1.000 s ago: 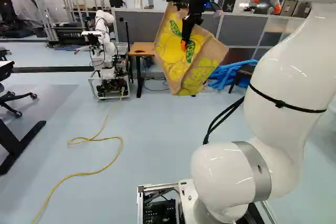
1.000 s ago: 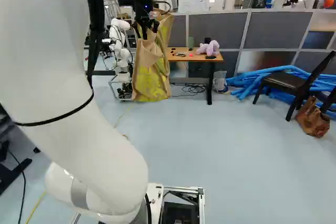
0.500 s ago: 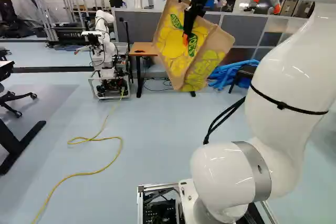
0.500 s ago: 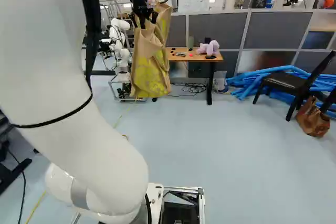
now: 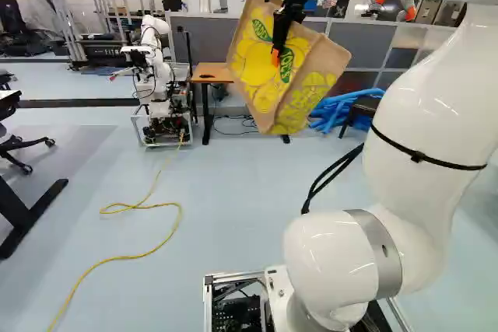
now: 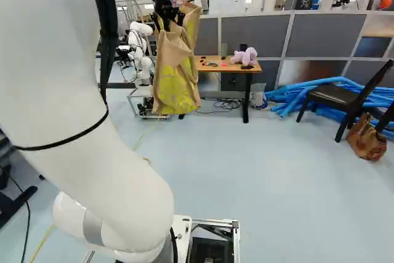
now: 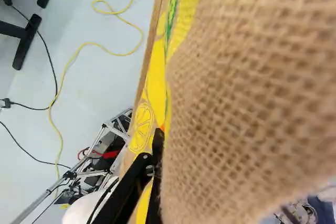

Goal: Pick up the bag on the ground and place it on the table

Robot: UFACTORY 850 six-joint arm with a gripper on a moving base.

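Bag (image 5: 253,75) hangs tilted in the air from the tool (image 5: 275,54) in the left base view, with the desk (image 5: 222,78) beyond. Over in the right base view a purple toy (image 6: 245,55) and small items share that desk, so I'd carry slowly, keep the sagging bottom above the edge and lower beside them. Wrist view shows one finger against the print, burlap hiding the other; the tool looks closed on the cloth, best kept pinched until the bottom rests.
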